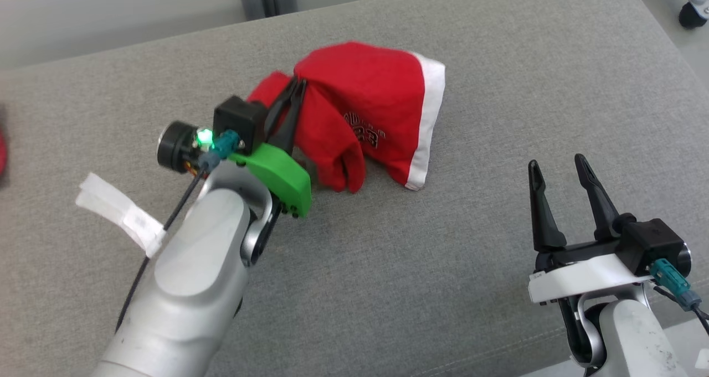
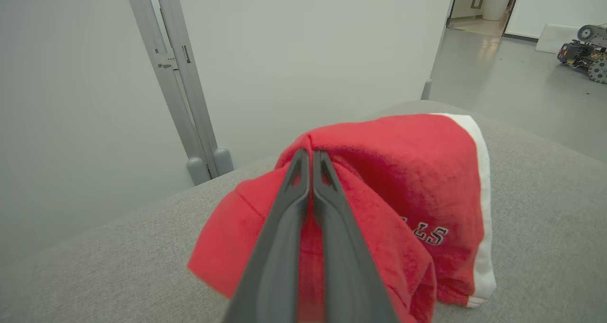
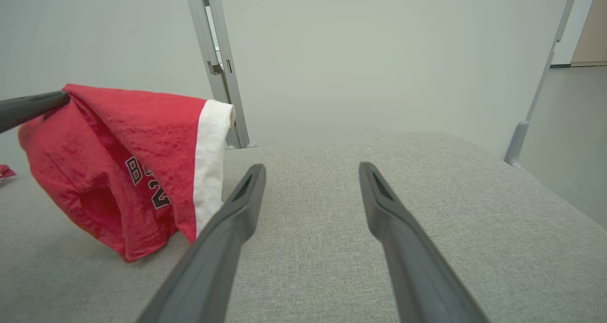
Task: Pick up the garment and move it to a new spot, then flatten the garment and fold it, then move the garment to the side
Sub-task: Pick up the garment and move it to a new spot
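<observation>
Well, a grey fabric surface [image 1: 443,266] spreads across the head view, with a pale wall [image 2: 308,52] and a grey post [image 2: 185,100] behind its far edge. On it, left of middle and toward the far side, is the red garment [image 1: 376,100], a small piece with a white trim [image 1: 435,111] down its right edge and dark lettering [image 1: 365,134] on the front. It stands up like a tent: the top fold is raised, while the lower edges touch the surface.

The left pincer [image 1: 296,86] is clenched on that top fold, its fingers pressed together with red cloth between them. The left wrist view shows it biting into the peak of the garment [image 2: 403,171]. In the right wrist view the garment [image 3: 142,128] hangs from the same pinch at the left.

The right pincer [image 1: 556,162] is released — its fingers stand wide apart over the surface at the lower right, well apart from the garment, grasping nothing.

A white tag [image 1: 119,211] sits on the left arm's cable [image 1: 166,222], and a dark wheel [image 1: 692,14] shows at the top right corner — off the surface.
</observation>
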### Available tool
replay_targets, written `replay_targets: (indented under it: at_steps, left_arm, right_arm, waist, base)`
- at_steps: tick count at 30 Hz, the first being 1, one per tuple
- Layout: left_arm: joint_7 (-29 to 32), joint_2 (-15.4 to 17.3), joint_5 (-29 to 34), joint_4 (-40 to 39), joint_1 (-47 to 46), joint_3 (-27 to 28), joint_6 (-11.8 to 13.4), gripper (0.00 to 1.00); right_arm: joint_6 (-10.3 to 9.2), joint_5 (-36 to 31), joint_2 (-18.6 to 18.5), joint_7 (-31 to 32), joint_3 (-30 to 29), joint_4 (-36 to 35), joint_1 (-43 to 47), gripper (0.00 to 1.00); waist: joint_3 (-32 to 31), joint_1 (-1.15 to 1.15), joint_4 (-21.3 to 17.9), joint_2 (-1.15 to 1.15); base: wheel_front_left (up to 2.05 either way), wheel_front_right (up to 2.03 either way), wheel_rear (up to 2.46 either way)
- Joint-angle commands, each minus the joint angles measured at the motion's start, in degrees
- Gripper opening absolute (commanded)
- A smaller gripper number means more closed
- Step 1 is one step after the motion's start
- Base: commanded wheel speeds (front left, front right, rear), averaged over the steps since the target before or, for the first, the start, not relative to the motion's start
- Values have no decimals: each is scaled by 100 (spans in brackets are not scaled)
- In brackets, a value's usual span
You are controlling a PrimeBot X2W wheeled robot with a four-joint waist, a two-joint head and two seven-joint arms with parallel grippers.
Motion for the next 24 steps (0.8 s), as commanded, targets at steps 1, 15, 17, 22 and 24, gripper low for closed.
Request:
replay_targets:
  at_steps: [1, 15, 17, 22, 24]
  left_arm:
    - [-139, 23, 21, 206, 176, -17, 24, 0]
    - [-581, -254, -276, 1159, 966, 14, -125, 39]
    - [-577, -290, -294, 1007, 1033, 51, -137, 100]
    - [-576, -310, -252, 450, 1397, 256, -75, 100]
    - [-577, -321, -212, 226, 1564, 359, -69, 100]
  right_arm:
    - [-2, 47, -6, -19, 11, -13, -82, 100]
    - [-2, -77, -8, -19, 57, 86, 112, 100]
    - [-2, -90, -9, -19, 103, 91, 133, 100]
    - [-2, -126, -9, -19, 148, 149, 199, 100]
    - [-2, -89, -10, -19, 159, 216, 269, 100]
  waist:
    - [252, 0, -246, -1]
    - [-51, 0, 134, -1]
    - [-129, 0, 207, -1]
    - [-353, 0, 352, -1]
    - [-481, 0, 399, -1]
  base:
    - [0, 0, 0]
    - [0, 0, 0]
    - [0, 0, 0]
    - [0, 0, 0]
    - [0, 0, 0]
